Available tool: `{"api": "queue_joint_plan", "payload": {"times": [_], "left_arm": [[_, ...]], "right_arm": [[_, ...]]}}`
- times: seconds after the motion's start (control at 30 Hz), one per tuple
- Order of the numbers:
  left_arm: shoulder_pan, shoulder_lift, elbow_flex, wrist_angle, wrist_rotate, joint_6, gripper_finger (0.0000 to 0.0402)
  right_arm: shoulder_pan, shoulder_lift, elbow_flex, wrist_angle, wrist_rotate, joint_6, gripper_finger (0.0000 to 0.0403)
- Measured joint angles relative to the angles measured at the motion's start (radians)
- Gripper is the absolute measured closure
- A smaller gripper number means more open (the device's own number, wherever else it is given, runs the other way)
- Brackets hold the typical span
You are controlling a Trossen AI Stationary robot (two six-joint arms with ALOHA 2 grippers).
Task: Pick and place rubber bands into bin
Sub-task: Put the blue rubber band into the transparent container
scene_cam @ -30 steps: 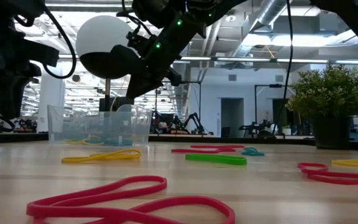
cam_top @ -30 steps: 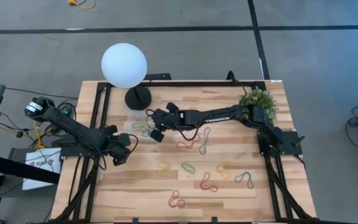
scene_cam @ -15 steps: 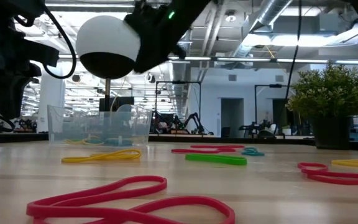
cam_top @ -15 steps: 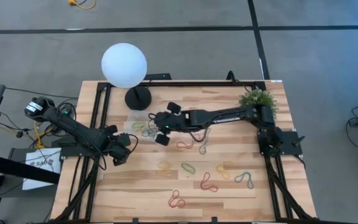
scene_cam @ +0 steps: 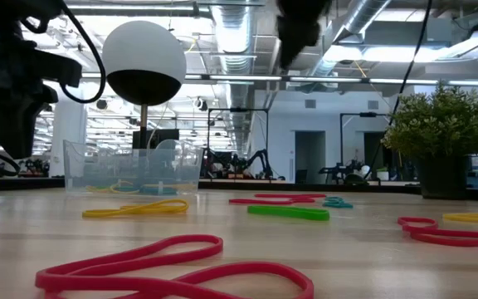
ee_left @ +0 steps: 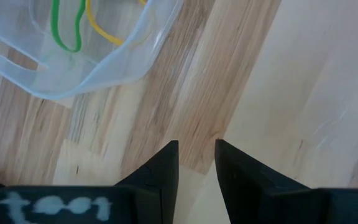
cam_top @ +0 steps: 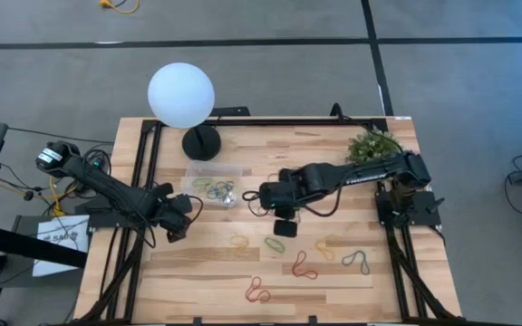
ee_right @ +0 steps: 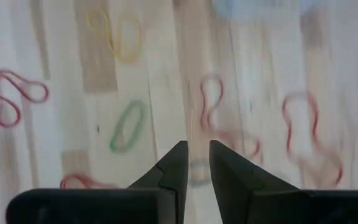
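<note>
The table [cam_top: 352, 299] carries the clear bin [cam_top: 214, 181] at about 10 o'clock from centre, a few bands already inside. The right gripper [cam_top: 282, 220] hangs near centre, jaws narrow with nothing between them; the left gripper [cam_top: 178, 226] waits at 9 o'clock, also narrow and empty. Loose rubber bands [cam_top: 275, 244] lie from 6 to 4 o'clock — light, floppy, flat on the wood — best pinched across one strand at a loop's end
</note>
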State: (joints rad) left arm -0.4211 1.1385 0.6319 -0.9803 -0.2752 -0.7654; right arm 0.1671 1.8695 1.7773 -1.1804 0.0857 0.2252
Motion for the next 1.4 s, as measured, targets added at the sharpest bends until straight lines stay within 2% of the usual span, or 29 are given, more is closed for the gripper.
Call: {"api": "queue_joint_plan", "payload": {"times": [0.07,0.2,0.3,0.43,0.67,0.83,1.03,1.23,1.4], "left_arm": [[0.0,0.0,0.0,0.007,0.0,0.0,0.0307],[0.0,0.0,0.0,0.009,0.0,0.0,0.0307],[0.0,0.0,0.0,0.009,0.0,0.0,0.0307],[0.0,0.0,0.0,0.01,0.0,0.01,0.0307],[0.0,0.0,0.0,0.011,-0.002,0.013,0.0307],[0.0,0.0,0.0,0.011,-0.002,0.013,0.0307],[0.0,0.0,0.0,0.019,-0.009,0.012,0.0307],[0.0,0.0,0.0,0.054,-0.028,0.044,0.0307],[0.0,0.0,0.0,0.067,-0.028,0.068,0.0307]], "right_arm": [[-0.003,0.0,-0.035,-0.052,-0.001,0.051,0.0344],[-0.017,0.002,-0.141,-0.047,-0.005,0.096,0.0344],[-0.013,0.002,-0.213,-0.056,-0.051,0.097,0.0344],[0.031,0.002,-0.292,-0.098,-0.153,0.111,0.0345],[0.137,-0.057,-0.426,-0.178,-0.197,0.307,0.0345],[0.218,-0.201,-0.576,-0.039,-0.302,0.428,0.0345],[0.34,-0.385,-0.786,0.12,-0.289,0.714,0.0345],[0.488,-0.437,-0.943,0.242,-0.285,0.896,0.0345],[0.552,-0.438,-0.996,0.279,-0.282,0.977,0.0345]]}}
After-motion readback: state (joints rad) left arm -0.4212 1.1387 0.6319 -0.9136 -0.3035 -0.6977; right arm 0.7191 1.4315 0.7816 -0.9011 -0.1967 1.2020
